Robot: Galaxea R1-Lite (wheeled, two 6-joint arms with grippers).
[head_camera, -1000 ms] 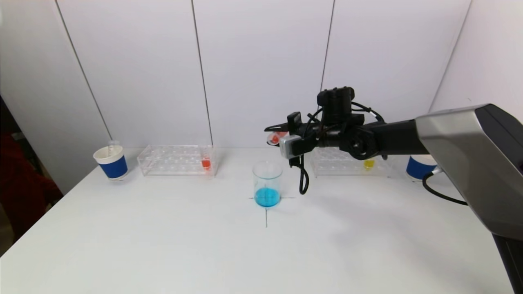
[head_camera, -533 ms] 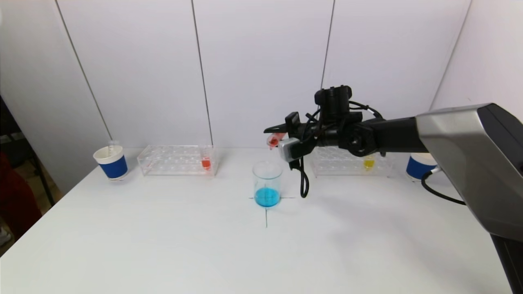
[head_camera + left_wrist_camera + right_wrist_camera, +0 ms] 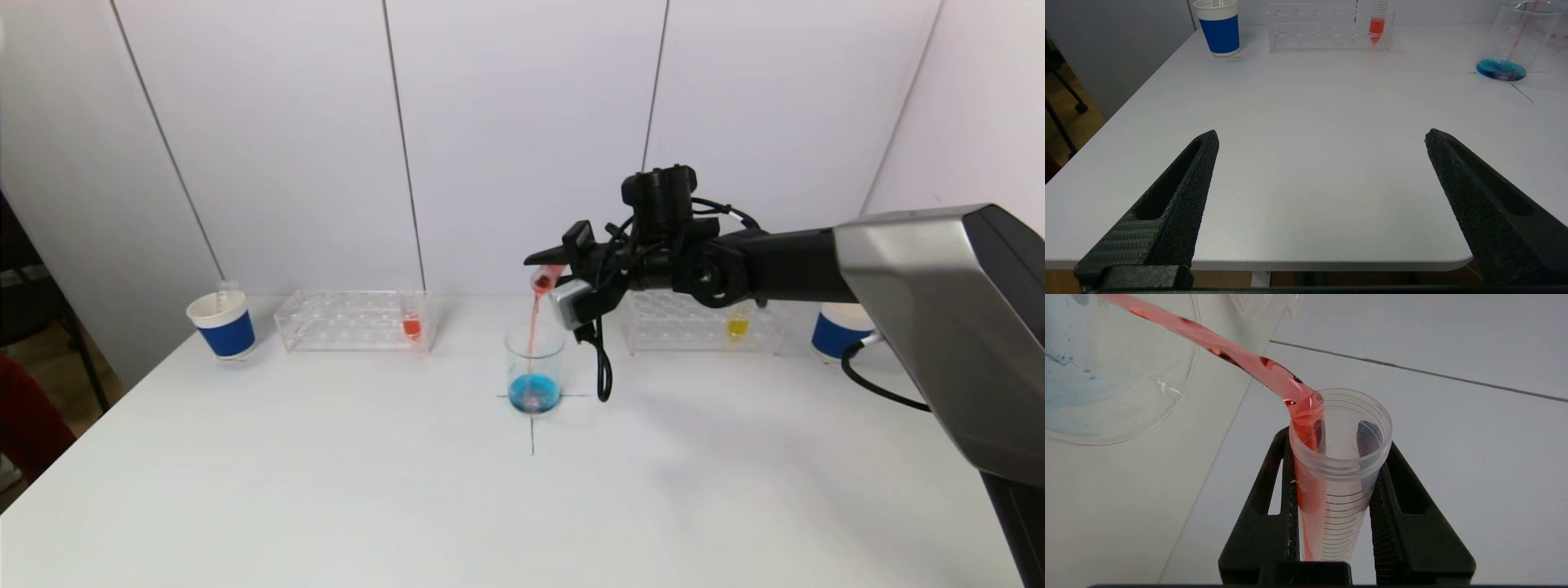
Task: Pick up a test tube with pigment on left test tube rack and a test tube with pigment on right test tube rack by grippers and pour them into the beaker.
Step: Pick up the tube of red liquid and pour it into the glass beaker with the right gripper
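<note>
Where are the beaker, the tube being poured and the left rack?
beaker [image 3: 535, 359], head view, glass wall.
tube [image 3: 1339, 486], right wrist view, graduated body between the fingers.
left rack [image 3: 343, 320], head view, clear front wall.

The right arm [image 3: 784, 265] hides the top edge of the right test tube rack [image 3: 653, 322] and the upper part of the blue paper cup [image 3: 837, 333] behind it. In the right wrist view the beaker [image 3: 1118, 375] is cut off at the edge, and the test tube [image 3: 1339, 465] bottom is hidden between the fingers [image 3: 1265, 522].
</note>
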